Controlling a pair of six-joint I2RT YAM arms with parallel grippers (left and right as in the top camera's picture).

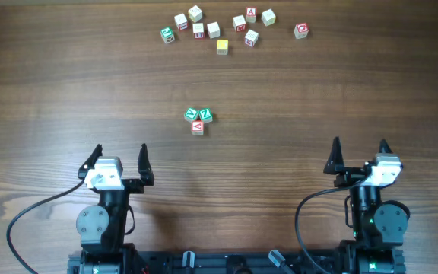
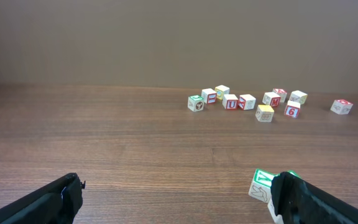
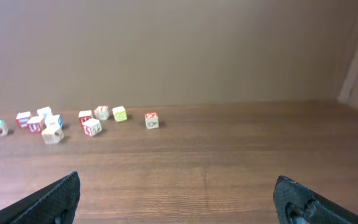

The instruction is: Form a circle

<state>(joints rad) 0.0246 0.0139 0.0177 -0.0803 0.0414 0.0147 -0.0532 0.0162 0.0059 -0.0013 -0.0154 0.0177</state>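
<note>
My left gripper [image 1: 120, 154] and right gripper [image 1: 360, 146] stood released at the near edge of the brown wooden desk [image 1: 52, 91], nothing held.
The tight cluster of three small wooden letter cubes [image 1: 198, 119] lay near mid-desk, ahead and to the right of the left gripper, ahead and well to the left of the right gripper; I judged my left arm the nearer. The cluster showed no long axis: two green-printed cubes [image 1: 191, 114] touched side by side, one reading "Z", with a red-printed cube [image 1: 197, 127] against their near side. A larger scatter of white, red and yellow cubes [image 1: 219, 29] lay well apart, toward the far edge.
</note>
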